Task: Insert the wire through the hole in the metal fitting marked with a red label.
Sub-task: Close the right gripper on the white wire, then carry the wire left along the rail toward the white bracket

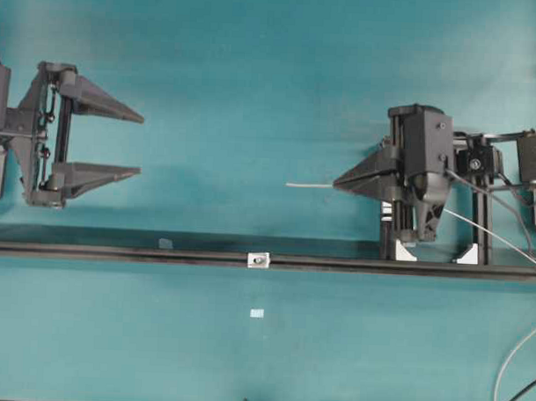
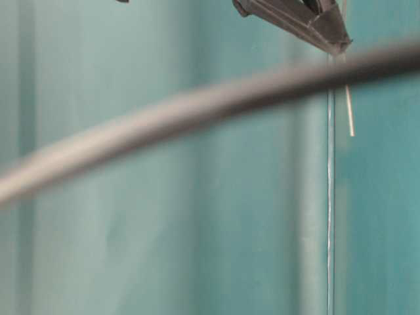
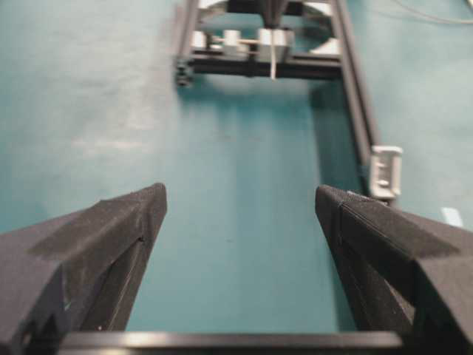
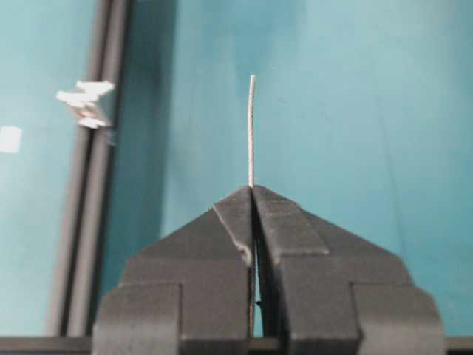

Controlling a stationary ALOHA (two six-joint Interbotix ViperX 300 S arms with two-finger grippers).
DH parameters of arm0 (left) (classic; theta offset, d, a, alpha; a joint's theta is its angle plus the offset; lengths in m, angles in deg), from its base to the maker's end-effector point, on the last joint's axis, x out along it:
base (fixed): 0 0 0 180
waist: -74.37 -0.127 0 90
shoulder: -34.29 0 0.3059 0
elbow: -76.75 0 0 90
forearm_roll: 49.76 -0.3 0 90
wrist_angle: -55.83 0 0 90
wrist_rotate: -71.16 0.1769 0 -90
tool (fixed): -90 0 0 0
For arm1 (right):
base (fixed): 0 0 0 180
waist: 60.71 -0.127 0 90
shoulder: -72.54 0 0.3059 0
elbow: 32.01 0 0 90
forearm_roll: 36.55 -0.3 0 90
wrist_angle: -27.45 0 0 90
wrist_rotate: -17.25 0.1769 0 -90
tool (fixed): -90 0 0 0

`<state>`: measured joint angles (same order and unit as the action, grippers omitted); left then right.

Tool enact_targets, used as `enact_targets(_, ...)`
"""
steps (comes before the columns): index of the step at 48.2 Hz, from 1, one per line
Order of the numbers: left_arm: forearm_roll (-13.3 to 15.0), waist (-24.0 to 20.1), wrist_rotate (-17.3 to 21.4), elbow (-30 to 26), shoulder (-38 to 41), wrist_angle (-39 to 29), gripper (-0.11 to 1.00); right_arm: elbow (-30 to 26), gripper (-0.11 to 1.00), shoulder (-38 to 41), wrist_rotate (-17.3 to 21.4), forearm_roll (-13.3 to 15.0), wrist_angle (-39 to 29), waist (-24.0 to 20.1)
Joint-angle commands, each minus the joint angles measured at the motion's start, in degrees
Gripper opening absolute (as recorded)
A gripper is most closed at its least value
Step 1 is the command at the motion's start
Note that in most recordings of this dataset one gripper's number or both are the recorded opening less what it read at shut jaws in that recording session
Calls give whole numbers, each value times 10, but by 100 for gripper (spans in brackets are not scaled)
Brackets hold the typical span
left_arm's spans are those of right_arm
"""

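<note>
**Left gripper** (image 1: 140, 145): jaws standing well apart, nothing between them. Held level above the mat, tips pointing toward the other arm. The black rail (image 1: 116, 252) runs along its right-hand side as its own camera sees it.

**Metal fitting** (image 1: 259, 260): seated on the rail, ahead of the left gripper's tips and off to their right, well apart from them. Its hole (image 1: 261, 261) shows as a dark centre, nothing through it.

**Wire** (image 1: 309, 184): a short free end juts straight out beyond the right gripper's tips, aimed at the left gripper. Its tip is well clear of the fitting and off the rail's line.

**Right gripper** (image 1: 336, 183): jaws pinched tight on the wire. Tilted downward, tips toward the left arm; fitting lies ahead and to its left.

**Progress**: wire picked up and gripped. Remaining, as judged: bringing the tip to the hole, aligning and threading it.
</note>
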<state>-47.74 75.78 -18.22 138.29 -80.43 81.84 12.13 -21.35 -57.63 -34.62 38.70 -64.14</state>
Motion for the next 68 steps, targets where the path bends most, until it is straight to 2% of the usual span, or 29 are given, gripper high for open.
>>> enact_targets(1, 1, 22, 2, -17, 1, 2, 52, -4, -1, -10, 1, -14, 13, -18)
enact_targets(13, 1, 58, 4, -33, 32, 1, 52, 5, -1, 1, 0, -62, 63, -69)
enact_targets(22, 3, 74, 4, -41, 72, 6, 52, 33, -1, 27, -4, -118, 122, -84)
enact_targets(31, 9, 90, 4, -41, 98, 40, 52, 41, -1, 47, -19, -162, 166, -113)
enact_targets(39, 16, 105, 4, -45, 130, 68, 52, 33, -1, 65, -73, -239, 189, -150)
enact_targets(50, 18, 117, 0, -58, 182, 107, 52, 25, -1, 93, -177, -395, 221, -203)
enact_targets(55, 26, 122, -2, -57, 204, 140, 52, 18, -1, 106, -207, -440, 233, -225)
enact_targets(58, 29, 128, -3, -59, 223, 159, 52, 15, -1, 114, -214, -452, 238, -232)
enact_targets(68, 30, 142, -21, -77, 295, 211, 52, 4, -1, 136, -215, -453, 241, -236)
